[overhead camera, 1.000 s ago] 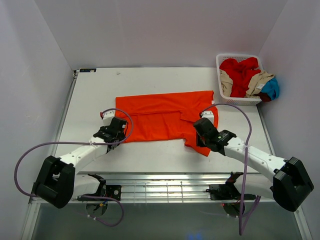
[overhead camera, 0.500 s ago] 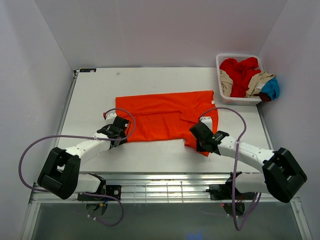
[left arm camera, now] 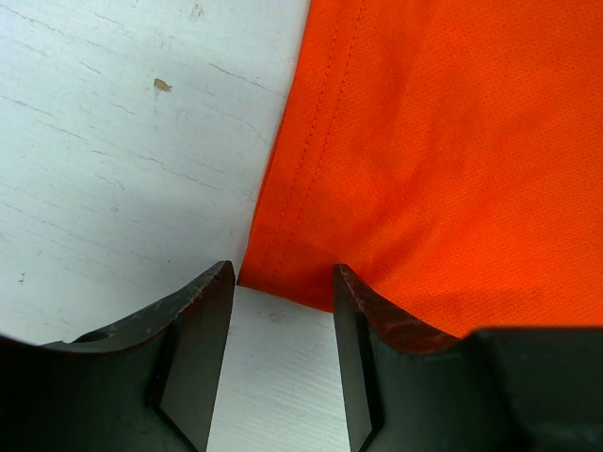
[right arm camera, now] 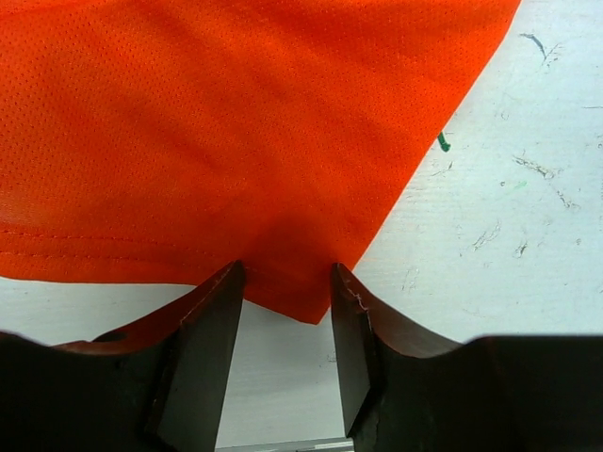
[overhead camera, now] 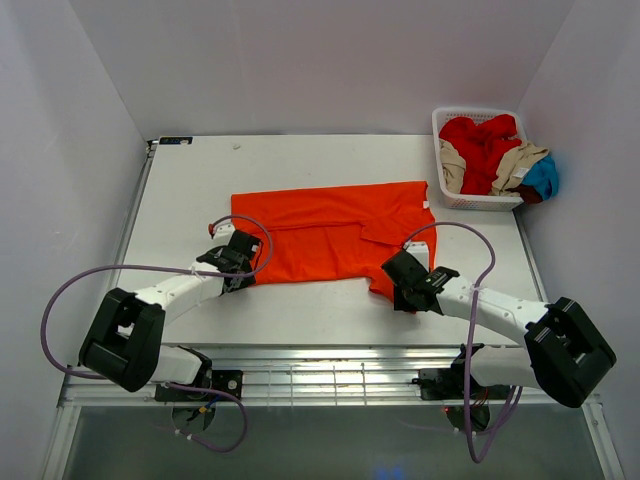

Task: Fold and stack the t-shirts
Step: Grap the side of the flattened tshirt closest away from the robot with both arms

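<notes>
I see bright orange cloth t-shirt lying flat; left gripper spread, straddling its near-left corner; right gripper spread, straddling near-right corner.

A bright orange shirt, woven in a fine dotted mesh with matching orange stitch lines along its hem, spreads ahead of both grippers. The left gripper and right gripper have black fingers, rubbed brownish at the edges. Beneath them the table is white, flecked with grey scratches. A small green mark sits ahead and right of the right gripper. The arms are white with black joints; the cables are purple. Far beyond the right gripper, a white lattice basket holds a red shirt, a tan shirt and a blue shirt.
</notes>
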Available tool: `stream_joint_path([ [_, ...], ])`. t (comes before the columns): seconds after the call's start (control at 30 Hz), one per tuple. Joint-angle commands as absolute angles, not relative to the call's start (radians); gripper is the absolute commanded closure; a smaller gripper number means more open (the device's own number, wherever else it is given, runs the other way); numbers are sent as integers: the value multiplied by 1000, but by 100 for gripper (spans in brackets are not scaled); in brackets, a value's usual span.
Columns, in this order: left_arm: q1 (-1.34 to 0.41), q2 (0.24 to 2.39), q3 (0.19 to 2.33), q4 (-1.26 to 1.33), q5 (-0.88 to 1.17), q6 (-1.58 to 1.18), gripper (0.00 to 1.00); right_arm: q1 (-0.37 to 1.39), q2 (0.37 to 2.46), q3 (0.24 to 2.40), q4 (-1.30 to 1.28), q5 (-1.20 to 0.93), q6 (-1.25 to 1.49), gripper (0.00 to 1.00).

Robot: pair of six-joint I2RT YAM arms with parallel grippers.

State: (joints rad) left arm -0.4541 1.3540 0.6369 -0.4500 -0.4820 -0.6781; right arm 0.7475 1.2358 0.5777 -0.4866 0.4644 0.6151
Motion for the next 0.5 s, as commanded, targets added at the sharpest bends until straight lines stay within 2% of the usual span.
stream_joint_path([
  [0.0,-459,1353,673,-466,-491,-683,44,753,1227,563,-511,453,640,51],
  [0.2,-459,1354,675,-468,-494,-681,44,753,1253,548,-492,440,644,47],
  [0.33,-459,1361,675,-469,-499,-681,44,753,1266,523,-463,423,647,64],
  [0.37,-457,1362,675,-469,-500,-681,44,753,1266,515,-459,416,647,74],
  [0.47,-459,1373,676,-471,-505,-681,44,753,1259,509,-460,408,650,90],
])
